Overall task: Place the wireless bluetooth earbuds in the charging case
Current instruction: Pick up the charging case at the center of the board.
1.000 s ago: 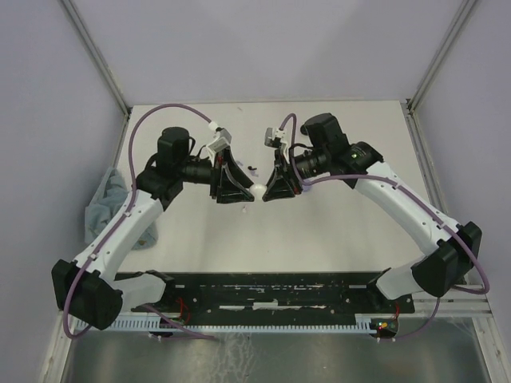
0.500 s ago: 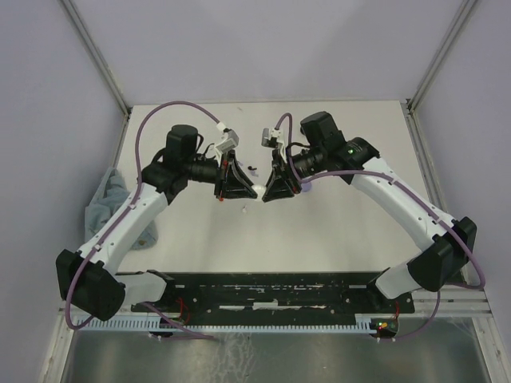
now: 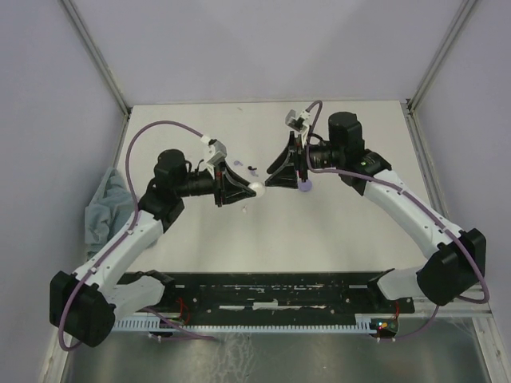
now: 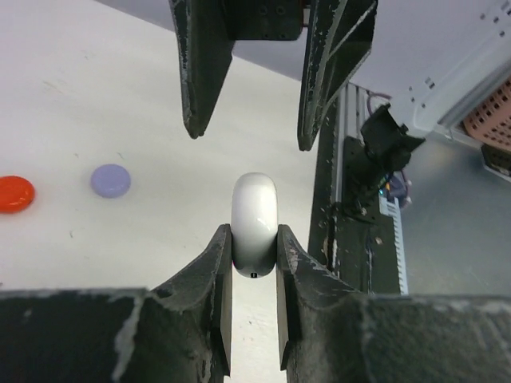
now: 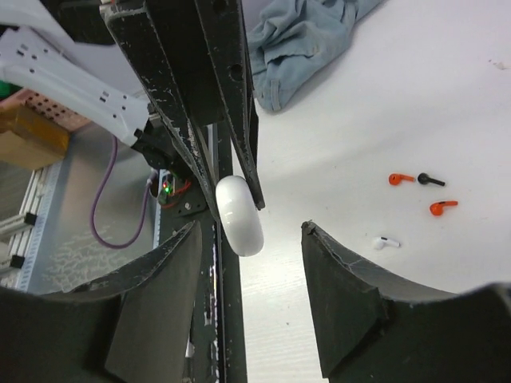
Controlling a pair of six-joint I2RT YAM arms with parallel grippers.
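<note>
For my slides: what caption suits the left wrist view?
Left hand pinches the white case edge-on, facing the open right hand; a lavender case and a red case lie on the table.

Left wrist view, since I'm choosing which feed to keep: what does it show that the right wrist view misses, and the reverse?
Only left wrist: a red disc case and a lavender disc case. Only right wrist: a blue-grey cloth, two red earbuds, a black earbud and a white earbud. Both: the white case pinched in the left claw, with the right claw open, facing it.
</note>
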